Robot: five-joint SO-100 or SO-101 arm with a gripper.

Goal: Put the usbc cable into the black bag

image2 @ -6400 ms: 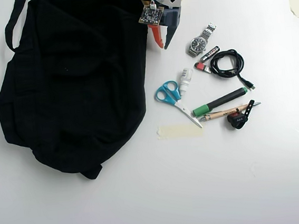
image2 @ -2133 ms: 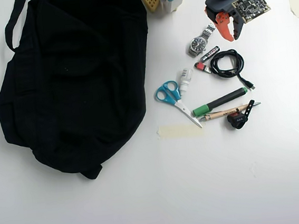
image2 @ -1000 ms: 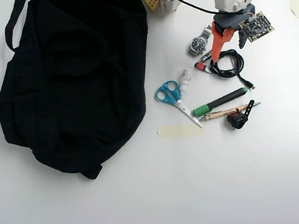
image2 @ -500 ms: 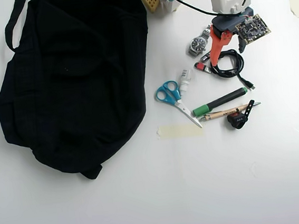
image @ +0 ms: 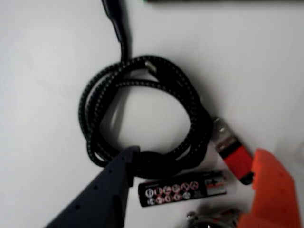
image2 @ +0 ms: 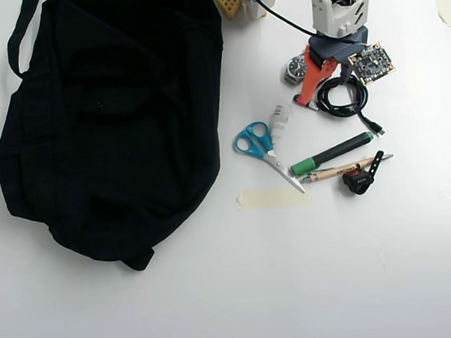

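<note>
In the overhead view, the black bag (image2: 108, 116) lies spread across the left half of the white table (image2: 222, 297), its strap (image2: 19, 33) looping at the upper left. To its right lie blue-handled scissors (image2: 259, 148), a strip of tape (image2: 271, 197) and a green-capped marker pen (image2: 332, 152). Further right, the usbc cable (image2: 345, 97) lies coiled in a small loop, its tail running down and to the right, plug (image2: 377, 129) pointing away from the bag. The gripper (image2: 325, 87) hovers at the loop's upper left edge, jaws spread apart, holding nothing. In the wrist view, the dark finger (image: 102, 190) touches the coil (image: 142, 118) at its lower left, while the orange finger (image: 268, 194) sits outside it, beside the red USB stick.
</note>
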